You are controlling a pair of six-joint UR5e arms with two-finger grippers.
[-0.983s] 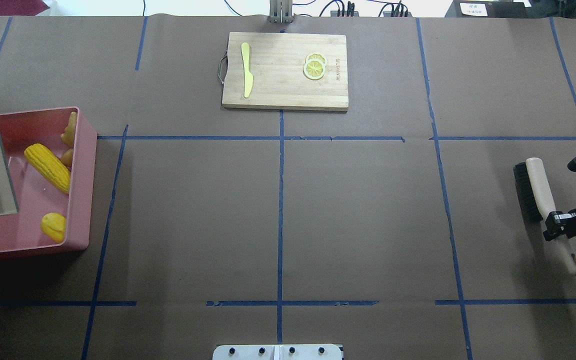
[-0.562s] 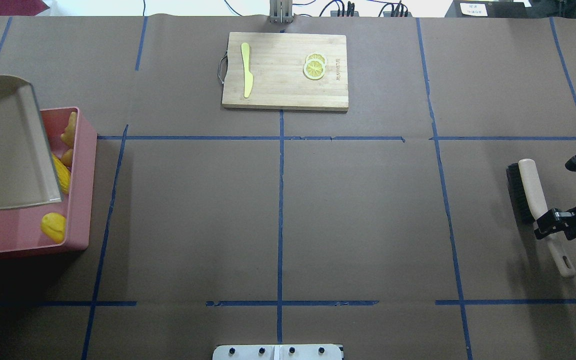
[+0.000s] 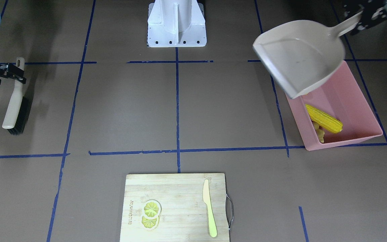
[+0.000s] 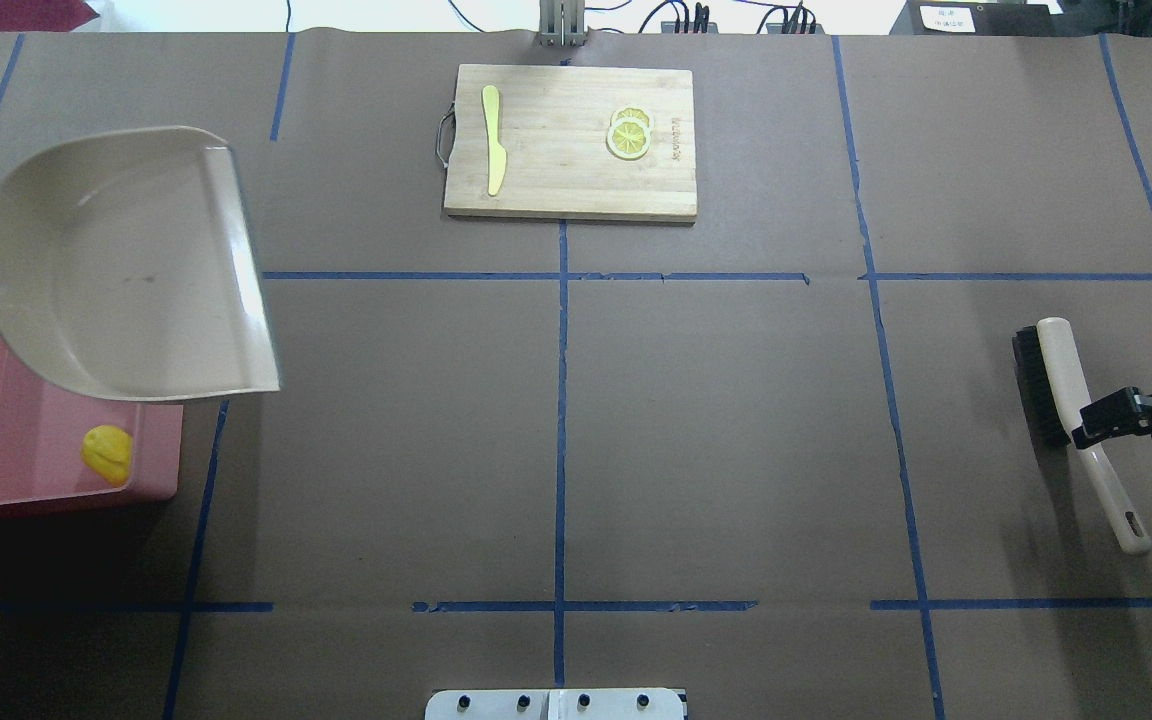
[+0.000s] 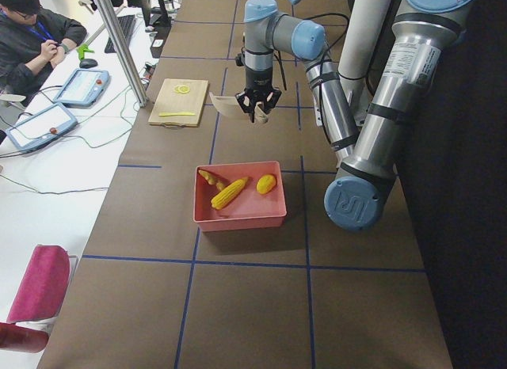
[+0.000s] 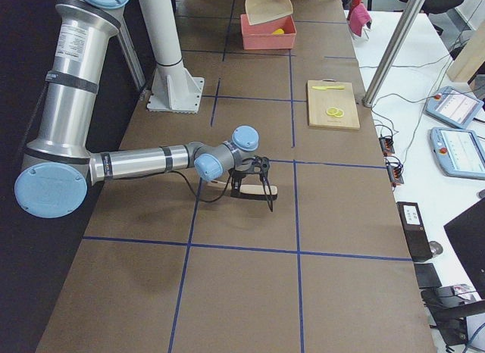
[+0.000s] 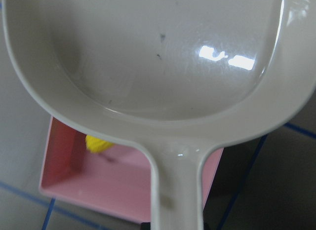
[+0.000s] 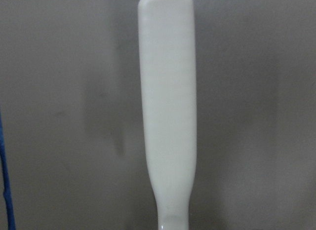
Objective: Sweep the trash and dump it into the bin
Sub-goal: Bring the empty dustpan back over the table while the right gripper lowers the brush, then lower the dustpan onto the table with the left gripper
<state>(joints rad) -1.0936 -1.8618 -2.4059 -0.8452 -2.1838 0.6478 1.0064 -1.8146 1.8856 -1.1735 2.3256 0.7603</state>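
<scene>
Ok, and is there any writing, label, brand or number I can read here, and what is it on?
Nothing reads for sure.
Cutting board: a short brand mark along the edge beside the lemon slices, too small and blurred to read.
White label on a dark box beyond the table's far edge: print too small to read.
Dustpan, brush, bin: no writing visible.

dustpan (image 4: 126, 270) levelled, swung out past bin (image 4: 26, 450); brush (image 4: 1063, 380) shifted slightly
</scene>
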